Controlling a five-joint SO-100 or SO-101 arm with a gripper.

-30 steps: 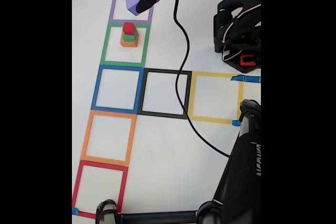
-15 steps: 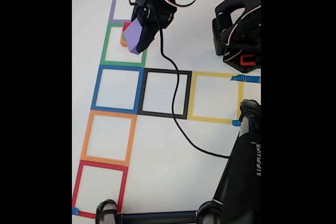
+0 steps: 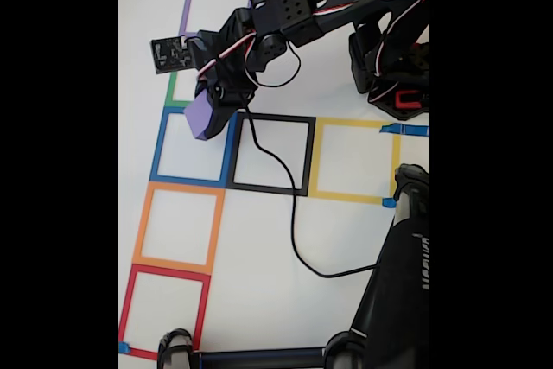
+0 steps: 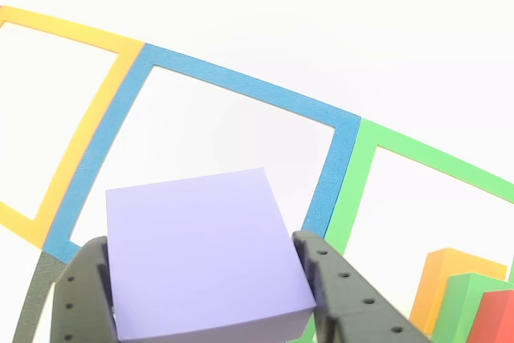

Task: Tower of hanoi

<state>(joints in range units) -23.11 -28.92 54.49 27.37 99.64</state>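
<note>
Fixed view, left to right: the coloured tape squares run down the left side of the frame – purple square (image 3: 216,2) at the top, green square (image 3: 177,92) mostly behind the arm, then blue square (image 3: 194,149), orange square (image 3: 177,226), red square (image 3: 164,308) at the bottom. The purple block (image 3: 204,115) sits upper left of centre, pinched in the gripper (image 3: 212,110), over the blue square's top edge and a bit toward its right side. Whether it's touching the sheet or hanging above it – can't tell from here.

Other view, left to right: orange tape at far left, the blue square (image 4: 241,86) through the middle, green tape (image 4: 418,158) to the right. The purple block (image 4: 201,255) fills the lower centre, the two dark fingers (image 4: 84,295) pressed on its left and right faces. The blue square's open interior lies just beyond the block's far edge, toward frame top. At lower right stand the orange block (image 4: 442,279), green block (image 4: 466,303) and red block (image 4: 498,319), stepped one in front of the other inside the green square, close beside the gripper.

Judgement: if blue is the target, the block needs a small carry toward the square's middle, then down. The block looks roughly equal-sided, so no long axis matters; its edges sit slightly skewed to the tape.

Writing: white letters on the black part (image 3: 423,274) at lower right in the fixed view, too blurred to read. No other labels legible.
</note>
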